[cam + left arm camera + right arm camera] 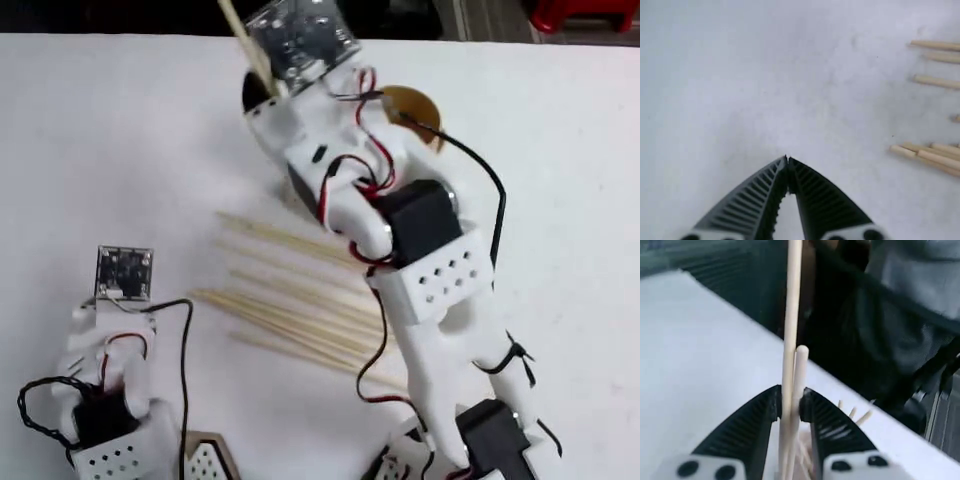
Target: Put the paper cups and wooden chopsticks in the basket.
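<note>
Several loose wooden chopsticks (290, 300) lie fanned out on the white table (120, 130) in mid-table. My right gripper (790, 401) is shut on two chopsticks (791, 330) that stand nearly upright. In the high view these held chopsticks (245, 45) stick up at the far middle, from the gripper's black fingers. More chopstick ends (856, 415) show beyond the fingers. My left gripper (787, 162) is shut on nothing, low over bare table, left of the chopstick ends (932, 155).
A brown round rim (415, 105) peeks out behind the right arm (420, 260) at the far side. The table's far edge (730, 315) drops off to dark floor. Black and red cables hang along both arms.
</note>
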Robot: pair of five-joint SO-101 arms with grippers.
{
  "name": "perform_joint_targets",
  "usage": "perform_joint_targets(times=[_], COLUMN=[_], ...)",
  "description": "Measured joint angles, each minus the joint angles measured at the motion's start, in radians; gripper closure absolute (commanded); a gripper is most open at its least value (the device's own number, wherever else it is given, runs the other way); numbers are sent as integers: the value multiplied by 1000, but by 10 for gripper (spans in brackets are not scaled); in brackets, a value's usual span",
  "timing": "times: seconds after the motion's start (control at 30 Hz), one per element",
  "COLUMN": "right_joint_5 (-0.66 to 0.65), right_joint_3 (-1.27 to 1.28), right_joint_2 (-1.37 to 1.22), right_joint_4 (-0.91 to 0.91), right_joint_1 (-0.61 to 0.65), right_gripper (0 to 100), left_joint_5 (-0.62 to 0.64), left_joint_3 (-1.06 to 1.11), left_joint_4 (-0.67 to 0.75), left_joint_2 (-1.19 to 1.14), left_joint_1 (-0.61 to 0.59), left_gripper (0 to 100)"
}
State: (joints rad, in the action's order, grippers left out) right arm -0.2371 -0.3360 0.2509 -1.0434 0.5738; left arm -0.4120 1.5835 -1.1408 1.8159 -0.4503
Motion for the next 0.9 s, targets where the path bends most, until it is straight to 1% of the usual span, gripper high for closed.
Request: perform_joint_targets(times=[0.3,0.4,0.63,0.77,0.9], right_joint_5=[20,20,20,20,20], right_joint_3=[-6,28,296,466,601], right_joint_2=[0,2,0,0,0], right_joint_4=[282,397,690,807,908], right_joint_1=[-84,-103,-143,-143,-169], right_gripper=[979,979,979,979,979], left_joint_5=[0,0,0,0,0], left_joint_3=[0,0,0,0,0], left_joint_4=[0,0,0,0,0], left_joint_2=[0,0,0,0,0], left_joint_1=[0,0,0,0,0], left_gripper=[976,976,976,976,976])
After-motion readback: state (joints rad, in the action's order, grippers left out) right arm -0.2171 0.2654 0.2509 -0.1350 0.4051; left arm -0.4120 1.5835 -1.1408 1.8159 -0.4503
